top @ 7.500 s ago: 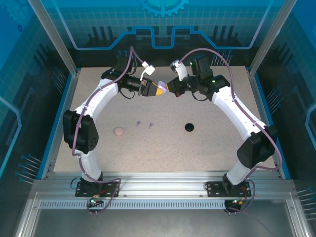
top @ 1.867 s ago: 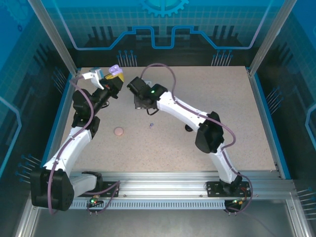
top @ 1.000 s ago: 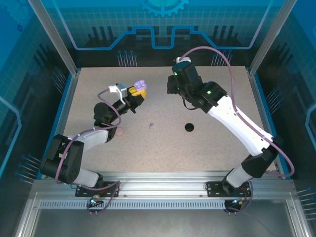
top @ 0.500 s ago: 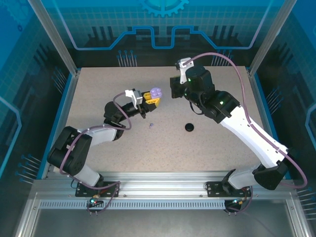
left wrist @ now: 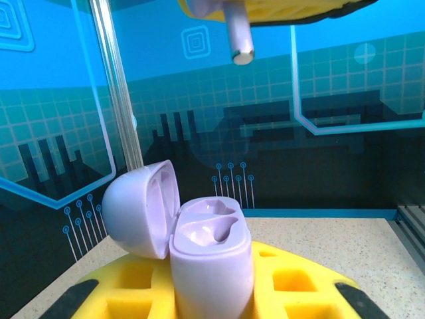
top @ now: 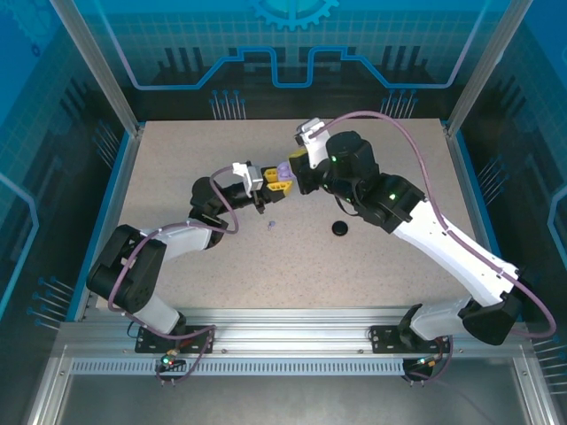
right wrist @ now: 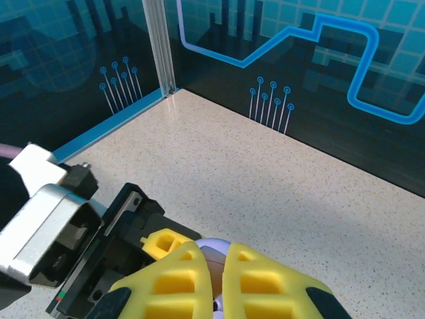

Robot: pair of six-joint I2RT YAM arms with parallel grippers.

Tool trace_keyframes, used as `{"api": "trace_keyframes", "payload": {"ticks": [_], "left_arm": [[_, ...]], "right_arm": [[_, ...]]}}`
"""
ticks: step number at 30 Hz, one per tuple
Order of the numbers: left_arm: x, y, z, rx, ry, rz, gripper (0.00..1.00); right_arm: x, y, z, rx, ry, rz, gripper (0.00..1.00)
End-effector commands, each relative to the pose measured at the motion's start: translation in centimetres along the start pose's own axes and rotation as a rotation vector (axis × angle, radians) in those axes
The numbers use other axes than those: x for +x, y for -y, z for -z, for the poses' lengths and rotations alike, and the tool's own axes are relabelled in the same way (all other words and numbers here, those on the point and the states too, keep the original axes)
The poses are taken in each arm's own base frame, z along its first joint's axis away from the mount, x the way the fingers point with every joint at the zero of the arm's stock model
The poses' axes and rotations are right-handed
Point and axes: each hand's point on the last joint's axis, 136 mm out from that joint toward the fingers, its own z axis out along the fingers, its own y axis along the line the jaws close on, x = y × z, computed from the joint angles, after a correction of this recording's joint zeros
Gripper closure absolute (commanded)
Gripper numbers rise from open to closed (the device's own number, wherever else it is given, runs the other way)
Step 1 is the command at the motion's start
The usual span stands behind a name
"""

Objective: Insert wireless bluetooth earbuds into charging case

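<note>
Top view: left claw (top: 275, 180) is clenched on the open lavender case (top: 283, 168), carried off the table (top: 399, 159). Right claw (top: 297, 170) faces it, tips just beside the case on its far-right side. A loose lavender bud (top: 271, 226) lies on the table near the left claw, on its near side. Black case (top: 340, 227) sits closed, near side of the right claw, well apart from it.

Left wrist: left claw (left wrist: 212, 292), yellow pads, grips the case (left wrist: 209, 246) upright by its lower half. Lid (left wrist: 136, 212) hangs swung open to the left; both sockets are bare. Directly above, right claw (left wrist: 265, 6) pinches a lavender bud (left wrist: 237, 30), stem pointing down, silver tip clear of the case, not touching.

Right wrist: right claw (right wrist: 218, 279) has its pads pressed nearly together. A lavender patch shows at their tips; cannot tell whether it is bud or case. Left claw (right wrist: 166, 242) lies just beyond and to the left, one yellow pad showing.
</note>
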Motion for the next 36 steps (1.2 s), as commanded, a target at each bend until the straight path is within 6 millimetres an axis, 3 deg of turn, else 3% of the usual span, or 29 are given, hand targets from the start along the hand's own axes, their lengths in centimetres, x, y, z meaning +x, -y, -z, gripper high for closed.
{"api": "trace_keyframes", "payload": {"ticks": [1,15,36], "left_arm": [[-0.9,0.6,-0.5,0.043,0.017,-0.057,1.00],[-1.0,0.6,-0.5,0.042,0.017,-0.057,1.00],[-1.5,0.6,-0.5,0.040,0.020,-0.058,1.00]], "right_arm": [[0.8,-0.5,-1.0,0.013,-0.025,0.054,0.93],[3.7,-0.2,-2.3,0.046,-0.106,0.068,0.94],[5.8,-0.8,-3.4,0.030,-0.184,0.145,0.95]]}}
